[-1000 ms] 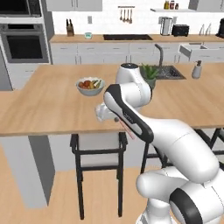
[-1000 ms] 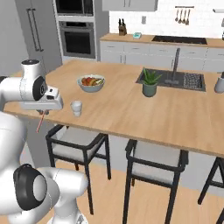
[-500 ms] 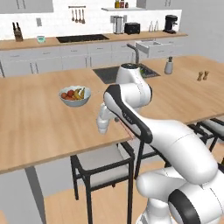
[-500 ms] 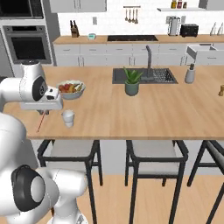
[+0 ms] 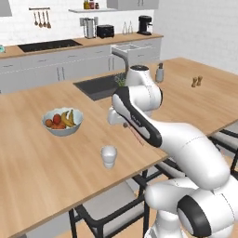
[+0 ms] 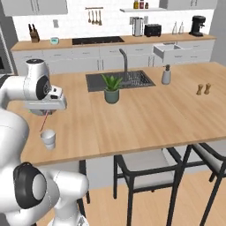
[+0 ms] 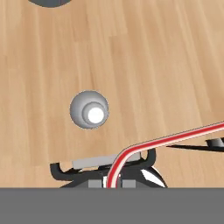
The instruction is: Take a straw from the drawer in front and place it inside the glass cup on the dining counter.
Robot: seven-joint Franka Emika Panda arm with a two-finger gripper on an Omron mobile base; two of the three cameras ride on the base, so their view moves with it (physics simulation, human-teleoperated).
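Note:
My gripper (image 6: 45, 110) hangs shut on the thin red-pink straw (image 6: 43, 122) above the light-wood dining counter (image 6: 145, 115). The straw slants down from the fingers toward the counter edge. The small glass cup (image 6: 48, 138) stands upright just below and beside the straw's lower end. In the left base view the cup (image 5: 109, 155) sits near the counter's front edge, left of the straw (image 5: 135, 135). The hand view looks straight down on the cup (image 7: 89, 109), with the straw (image 7: 144, 146) bending off to the right from the gripper (image 7: 113, 178). The drawer (image 6: 170, 51) stands open at the back wall.
A fruit bowl (image 5: 62, 122) sits left of the cup. The dark sink (image 6: 119, 80), a potted plant (image 6: 111, 88), a soap bottle (image 6: 166, 75) and salt and pepper shakers (image 6: 203, 89) stand further along the counter. Black stools (image 6: 145, 170) line its near side.
The base has driven and turned, so the whole scene has shifted in both base views. The gripper keeps the straw and now hangs close by the cup.

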